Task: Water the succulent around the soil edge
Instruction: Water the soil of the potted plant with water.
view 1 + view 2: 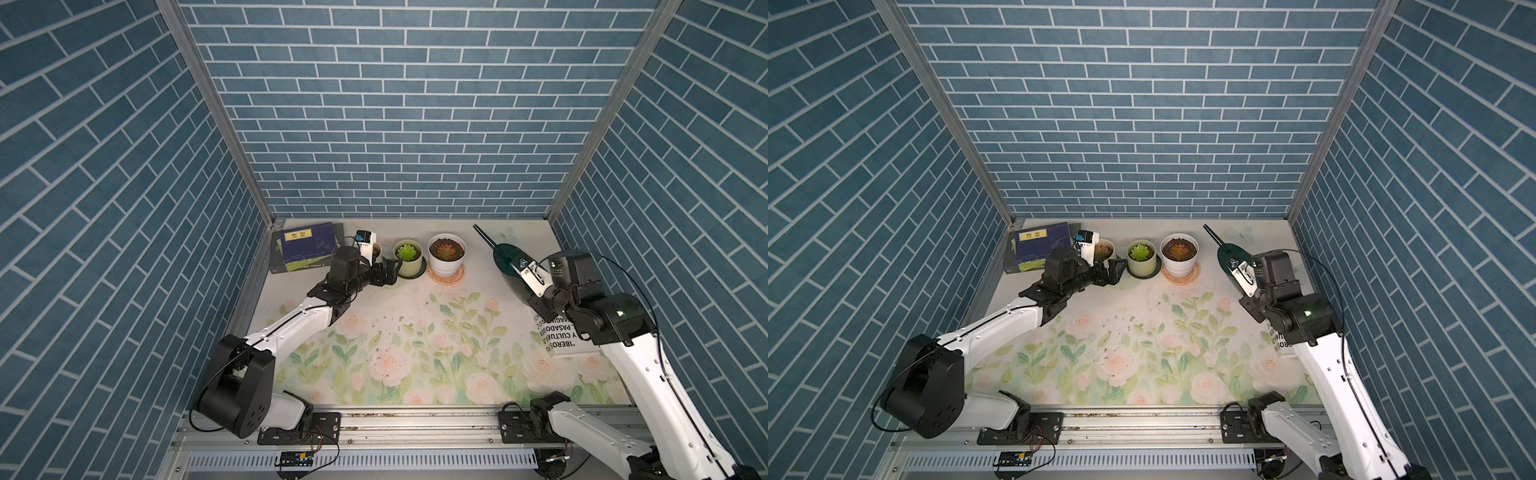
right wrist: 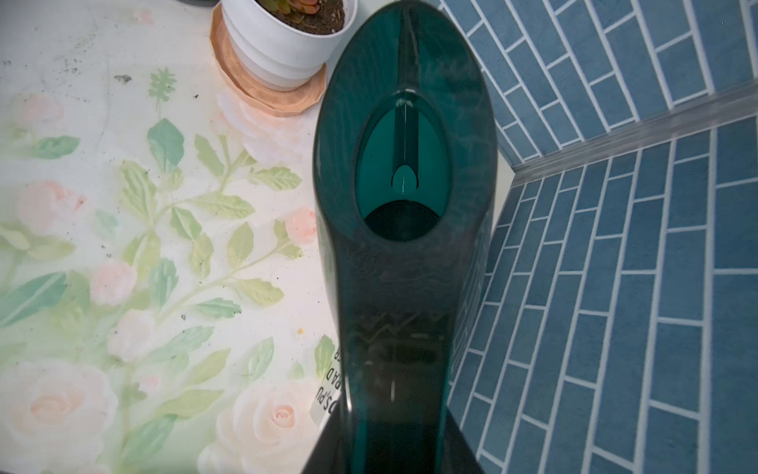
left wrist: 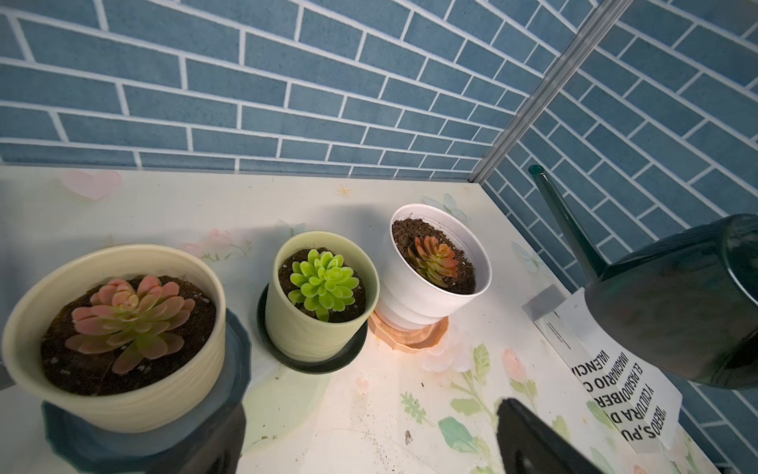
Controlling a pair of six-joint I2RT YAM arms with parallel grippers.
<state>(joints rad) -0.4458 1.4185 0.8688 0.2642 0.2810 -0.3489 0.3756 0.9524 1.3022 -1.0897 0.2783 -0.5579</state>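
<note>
Three potted succulents stand in a row at the back. A pink succulent (image 3: 127,320) is in a cream pot, a green succulent (image 1: 406,251) (image 3: 322,283) in a pale green pot, and a red-orange succulent (image 1: 446,249) (image 3: 434,258) in a white pot (image 2: 283,45). My right gripper (image 1: 536,291) (image 2: 393,443) is shut on a dark green watering can (image 1: 509,266) (image 1: 1231,259) (image 2: 404,164), held above the table right of the white pot, spout toward the back wall. My left gripper (image 1: 390,268) (image 3: 369,414) stands open just in front of the cream pot, with only bare mat between its fingers.
A dark blue book (image 1: 305,247) lies in the back left corner. A white sheet with black print (image 1: 557,336) lies under my right arm. Soil crumbs (image 1: 386,328) are scattered on the floral mat. Brick-patterned walls close in three sides.
</note>
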